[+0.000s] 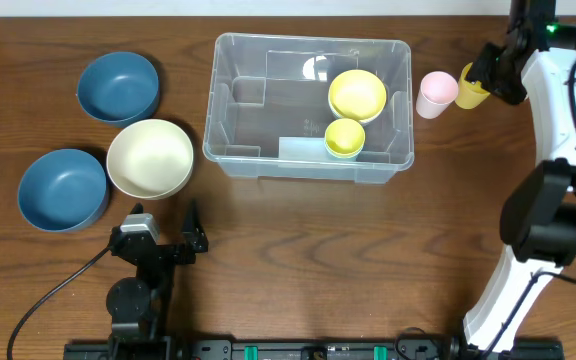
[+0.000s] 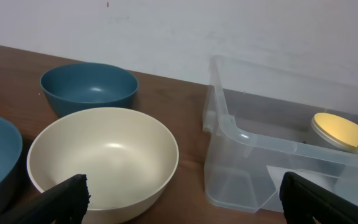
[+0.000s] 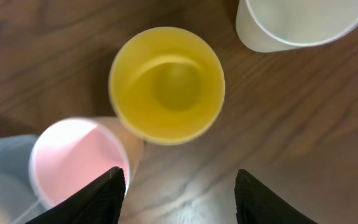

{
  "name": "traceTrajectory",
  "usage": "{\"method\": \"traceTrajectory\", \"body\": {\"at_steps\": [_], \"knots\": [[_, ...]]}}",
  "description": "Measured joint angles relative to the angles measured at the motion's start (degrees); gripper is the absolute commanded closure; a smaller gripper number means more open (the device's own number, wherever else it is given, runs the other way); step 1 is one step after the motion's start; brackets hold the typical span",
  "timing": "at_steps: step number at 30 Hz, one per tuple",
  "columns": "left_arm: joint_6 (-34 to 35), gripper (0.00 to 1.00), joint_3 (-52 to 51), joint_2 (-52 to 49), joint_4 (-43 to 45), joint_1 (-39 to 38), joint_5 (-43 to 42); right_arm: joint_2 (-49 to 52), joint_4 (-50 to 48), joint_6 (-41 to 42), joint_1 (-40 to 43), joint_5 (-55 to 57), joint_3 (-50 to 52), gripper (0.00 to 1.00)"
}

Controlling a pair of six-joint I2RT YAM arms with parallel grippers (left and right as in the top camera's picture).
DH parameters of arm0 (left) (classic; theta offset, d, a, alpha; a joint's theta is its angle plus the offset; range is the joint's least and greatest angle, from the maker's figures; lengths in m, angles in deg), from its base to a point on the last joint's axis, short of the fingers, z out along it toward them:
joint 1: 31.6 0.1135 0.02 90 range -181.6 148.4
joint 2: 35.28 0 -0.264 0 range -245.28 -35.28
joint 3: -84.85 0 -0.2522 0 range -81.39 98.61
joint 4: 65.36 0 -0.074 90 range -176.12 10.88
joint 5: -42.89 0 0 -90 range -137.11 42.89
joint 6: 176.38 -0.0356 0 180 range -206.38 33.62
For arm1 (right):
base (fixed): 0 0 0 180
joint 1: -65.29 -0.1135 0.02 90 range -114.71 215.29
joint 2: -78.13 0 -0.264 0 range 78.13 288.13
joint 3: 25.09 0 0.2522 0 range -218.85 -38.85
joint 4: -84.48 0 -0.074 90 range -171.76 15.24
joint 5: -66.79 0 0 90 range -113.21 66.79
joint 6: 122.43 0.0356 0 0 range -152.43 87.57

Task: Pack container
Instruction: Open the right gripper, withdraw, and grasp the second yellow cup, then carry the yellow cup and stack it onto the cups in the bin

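Hovering released over the light, probably slippery round yellow plastic cup (image 3: 166, 84), right gripper (image 3: 179, 180) should pinch its rim; left gripper (image 2: 184, 193) released near the stiff-looking clear plastic container (image 1: 278, 115).

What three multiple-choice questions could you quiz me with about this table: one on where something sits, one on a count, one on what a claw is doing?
1. Where does the pink cup stand?
A) on the table beside the container
B) inside the container
C) on the floor

2. How many blue bowls are out?
A) one
B) four
C) two

3. The right gripper is:
A) shut on the yellow cup
B) open over the yellow cup
C) shut on the pink cup

Answers:
1 A: the overhead view shows it on the wood, just outside the container's wall.
2 C: two show at the table's left side.
3 B: in the right wrist view the jaws stand apart and touch neither cup.
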Motion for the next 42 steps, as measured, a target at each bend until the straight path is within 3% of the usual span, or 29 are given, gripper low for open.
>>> {"method": "traceTrajectory", "body": {"at_steps": [13, 24, 35, 42], "knots": [[0.00, 0.02, 0.00, 0.00, 0.02, 0.00, 0.00, 4.96, -5.11, 0.00, 1.51, 0.52, 0.04, 0.51], [0.00, 0.02, 0.00, 0.00, 0.02, 0.00, 0.00, 9.84, -5.01, 0.94, 2.03, 1.27, 0.31, 0.99], [0.00, 0.02, 0.00, 0.00, 0.02, 0.00, 0.00, 8.63, 2.23, 1.29, 2.99, 1.16, -0.09, 0.99], [0.00, 0.02, 0.00, 0.00, 0.00, 0.00, 0.00, -2.86, 7.15, 0.63, 3.39, -2.19, 0.24, 0.99]]}}
